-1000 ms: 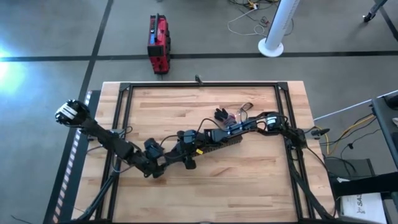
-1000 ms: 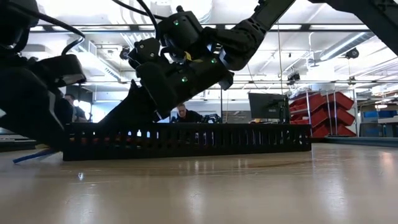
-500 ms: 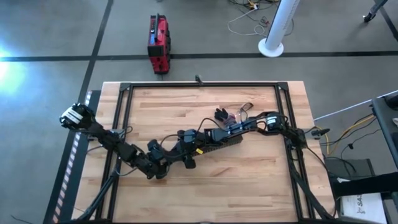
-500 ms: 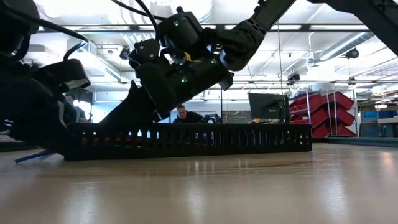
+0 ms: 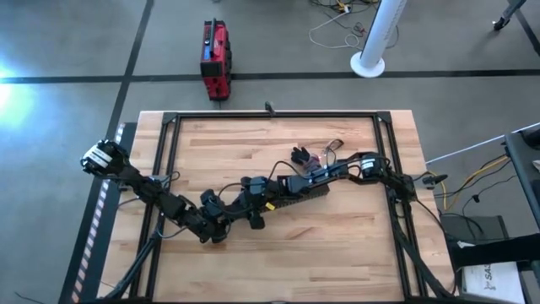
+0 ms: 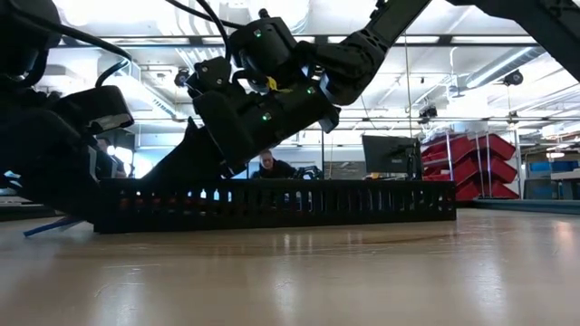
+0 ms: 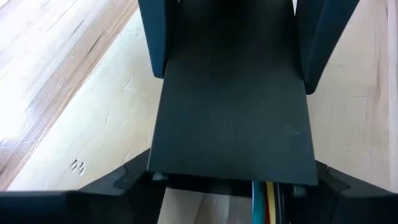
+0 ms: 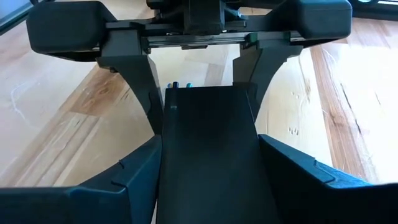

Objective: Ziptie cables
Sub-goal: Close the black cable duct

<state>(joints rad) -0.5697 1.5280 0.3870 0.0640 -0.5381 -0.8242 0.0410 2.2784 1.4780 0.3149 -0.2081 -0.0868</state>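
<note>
Both arms meet just off the middle of the desk, toward 8 o'clock in the high view, on a long black slotted channel that lies flat on the wood; the left tool straddles one end of it and the right tool straddles it a little further along, the two facing each other down its length; each has its fingers spread only as wide as the channel and set against its two side walls, so I take both to be gripping the channel and nothing else.

The cables lie at the channel's left end, by the left tool; a few coloured strands show under the channel's end in the left wrist view; the ziptie cannot be made out in any view.

By my reading the work is at a preparatory step, handling or placing the channel, and no tie is yet round the wires; the next move would call for settling the channel, freeing at least one tool, then finding the thin strap and gathering the wires, which are limp and likely to splay when lifted.
</note>
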